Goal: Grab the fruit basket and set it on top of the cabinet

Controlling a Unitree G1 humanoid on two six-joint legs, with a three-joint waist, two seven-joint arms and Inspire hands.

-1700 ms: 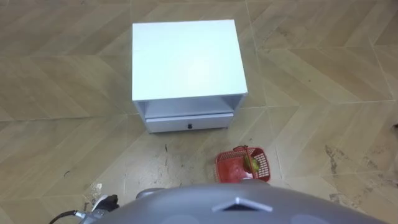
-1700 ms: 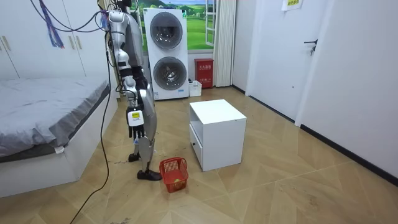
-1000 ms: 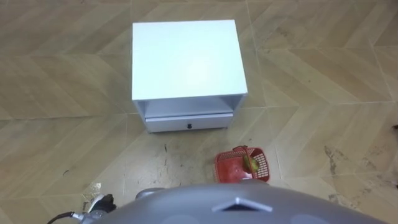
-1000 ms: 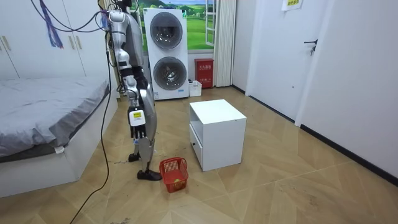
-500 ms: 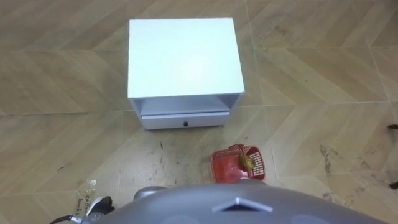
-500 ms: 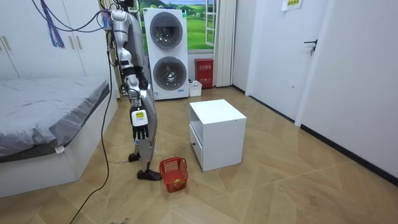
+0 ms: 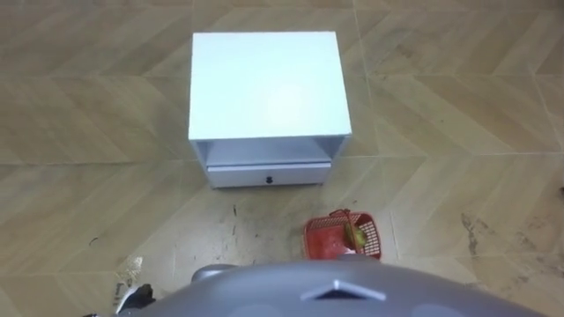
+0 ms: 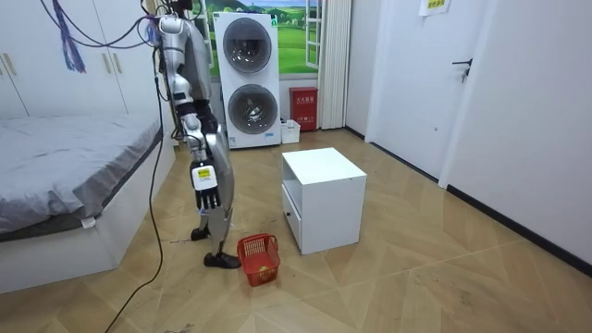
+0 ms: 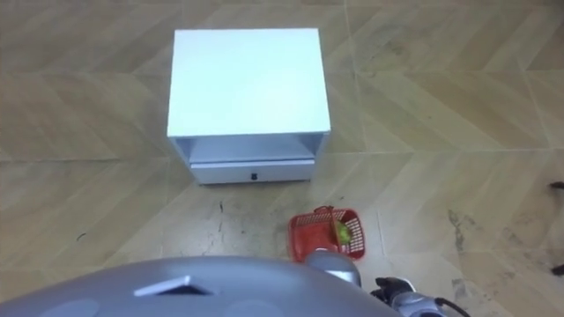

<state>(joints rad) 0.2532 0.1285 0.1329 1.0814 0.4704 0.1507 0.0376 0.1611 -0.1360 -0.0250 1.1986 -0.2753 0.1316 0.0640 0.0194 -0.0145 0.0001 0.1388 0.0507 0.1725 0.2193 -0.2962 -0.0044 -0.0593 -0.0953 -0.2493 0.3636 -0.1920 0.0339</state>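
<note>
The robot stands upright, facing the drawer side of the cabinet (image 7: 269,84). Its right hand (image 8: 205,196) hangs at its side with fingers straight and slack, holding nothing. The left hand (image 7: 137,298) peeps in at the lower left of the left eye view; I cannot tell whether it is open or closed.

The basket (image 7: 344,236) sits on the floor (image 7: 441,132) in front of the cabinet, off toward its right front corner and a small gap away from it, just beside the robot's right foot. It is red plastic mesh, upright, with a yellow-green fruit (image 7: 357,233) inside. A thin handle seems to cross its top, though I cannot tell whether it stands up or lies folded.

By its look the basket is light and fairly stiff, but the mesh walls would likely flex if squeezed. One fruit lying to one side may make it tip and let the fruit roll. The handle, taken at its middle, looks the best hold, and failing that the rim. The right hand is the nearer one, and it hangs far above the basket, so the robot would have to bend or squat first.

The cabinet is white, with an open shelf over a drawer (image 7: 268,174). Beyond the cabinet in the room view stand stacked washers (image 8: 248,79).
</note>
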